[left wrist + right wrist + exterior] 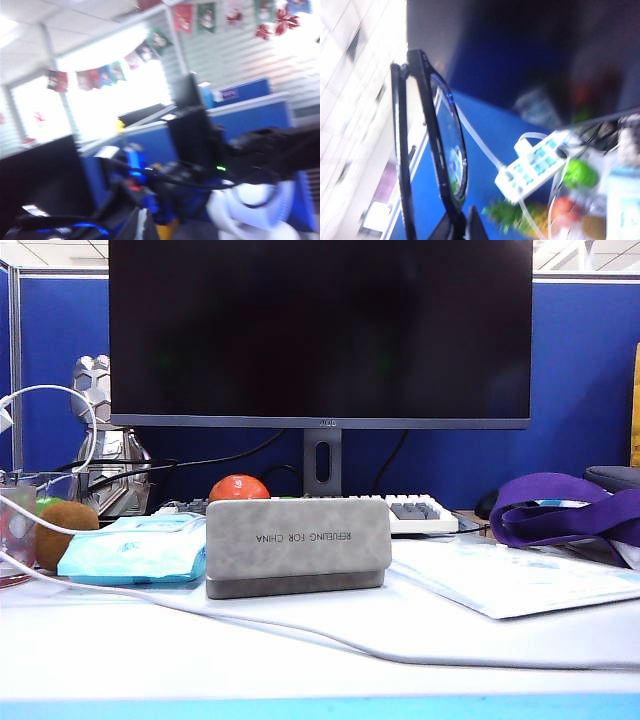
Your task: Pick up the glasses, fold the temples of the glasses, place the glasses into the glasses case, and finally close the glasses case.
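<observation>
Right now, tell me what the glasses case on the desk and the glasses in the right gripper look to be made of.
Glasses case: a matte grey, suede-like covering over what looks like a rigid shell; the surface is softly mottled with printed dark lettering, and it keeps crisp edges.

Glasses, held at the right gripper: a thin glossy black frame, probably plastic though metal is possible, with clear lenses that reflect light. The picture is blurred.

Exterior view sharp, evenly lit; both wrist views motion-blurred — window glare washes out the left one, the right's edge overexposed.
</observation>
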Robot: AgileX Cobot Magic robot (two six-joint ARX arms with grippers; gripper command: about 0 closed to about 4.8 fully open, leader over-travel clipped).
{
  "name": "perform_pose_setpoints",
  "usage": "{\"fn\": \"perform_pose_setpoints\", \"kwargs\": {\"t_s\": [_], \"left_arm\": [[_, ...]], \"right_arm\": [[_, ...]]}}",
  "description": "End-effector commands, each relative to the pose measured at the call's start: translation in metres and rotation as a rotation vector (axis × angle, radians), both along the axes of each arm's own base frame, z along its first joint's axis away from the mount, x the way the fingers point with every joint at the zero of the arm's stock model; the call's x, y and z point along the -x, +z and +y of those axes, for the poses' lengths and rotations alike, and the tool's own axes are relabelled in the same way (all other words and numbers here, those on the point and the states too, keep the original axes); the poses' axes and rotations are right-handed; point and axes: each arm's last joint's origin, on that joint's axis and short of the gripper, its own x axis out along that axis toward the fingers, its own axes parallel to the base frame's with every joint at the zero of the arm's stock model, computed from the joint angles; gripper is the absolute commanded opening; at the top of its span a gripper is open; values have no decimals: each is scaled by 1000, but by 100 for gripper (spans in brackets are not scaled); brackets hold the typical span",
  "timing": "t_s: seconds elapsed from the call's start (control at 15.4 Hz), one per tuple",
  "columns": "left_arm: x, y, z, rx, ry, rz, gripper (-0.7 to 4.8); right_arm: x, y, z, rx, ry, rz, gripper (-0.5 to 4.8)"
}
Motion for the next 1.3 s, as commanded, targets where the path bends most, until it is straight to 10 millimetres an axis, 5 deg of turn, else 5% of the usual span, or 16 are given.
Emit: {"fn": "perform_pose_setpoints", "kwargs": {"t_s": [0.07, 0.72, 1.3], "left_arm": [[0, 0, -1, -1, -10, 7, -6], [-1, -2, -2, 0, 27, 36, -6], [-4, -4, -1, 10, 101, 76, -6]], "right_arm": [[7, 6, 12, -10, 66, -47, -1], [19, 13, 31, 3, 348, -167, -1], [16, 16, 30, 11, 234, -241, -1]]}}
